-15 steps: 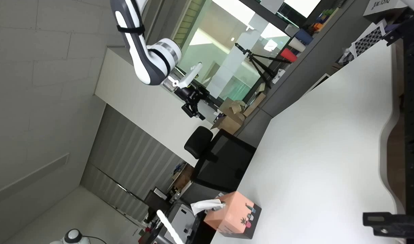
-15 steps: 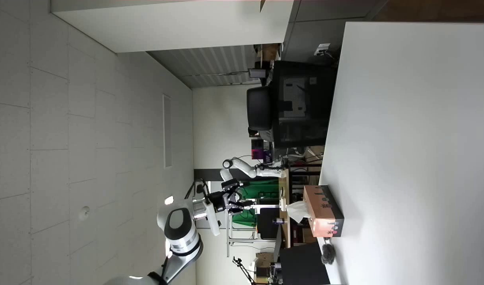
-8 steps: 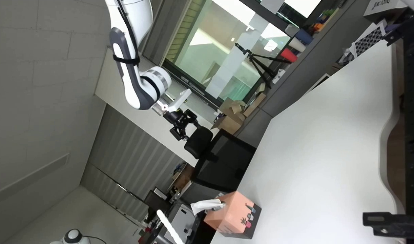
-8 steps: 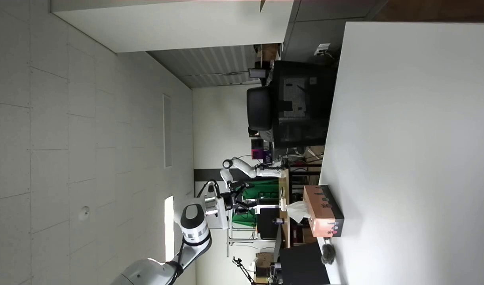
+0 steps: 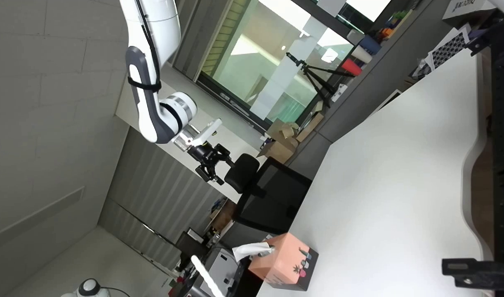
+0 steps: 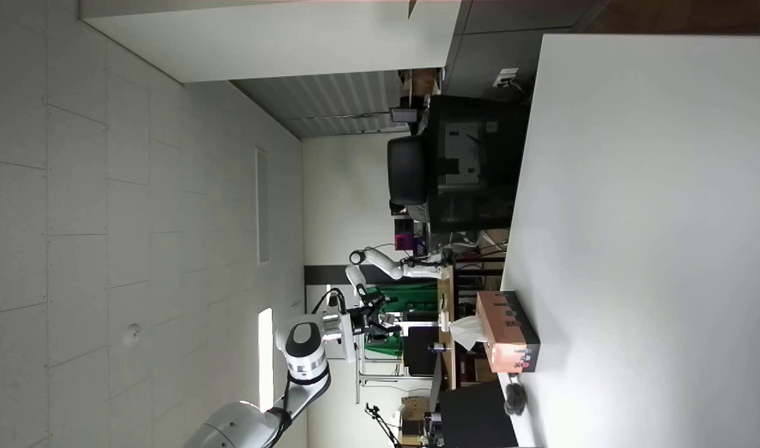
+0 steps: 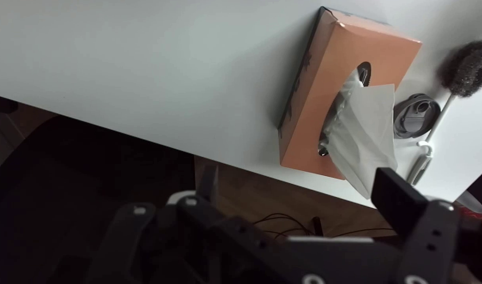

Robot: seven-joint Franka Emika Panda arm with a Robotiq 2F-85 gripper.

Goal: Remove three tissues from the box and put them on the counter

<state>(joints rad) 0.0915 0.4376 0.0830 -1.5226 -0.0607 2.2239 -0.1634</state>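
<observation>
The box [image 7: 387, 51], salmon-pink with a dark base, stands on the white counter [image 7: 146, 75] close to its edge. A crumpled white tissue [image 7: 369, 126] sticks out of the oval opening; any tissues deeper inside are hidden. Both exterior views show the box [image 5: 289, 258] and its tissue [image 6: 467, 331] as well. My gripper [image 7: 299, 185] is open, and nothing lies between its fingers. In the wrist view the tissue's loose tip appears beside the right-hand finger [image 7: 396, 201]. In both exterior views the gripper [image 5: 226, 173] hangs in the air, well apart from box and tissue.
Beyond the counter's edge stands a black office chair [image 5: 272, 198]. Beside the box lie a grey round lid [image 7: 416, 116] and a fuzzy dark brush [image 7: 471, 67] with a pale handle. A black bracket [image 5: 474, 272] sits by the counter's border in an exterior view.
Over the last second the arm has come down and shifted towards the box's side, slowing in the latter half. The gripper has stayed open; box and tissue have not moved.
</observation>
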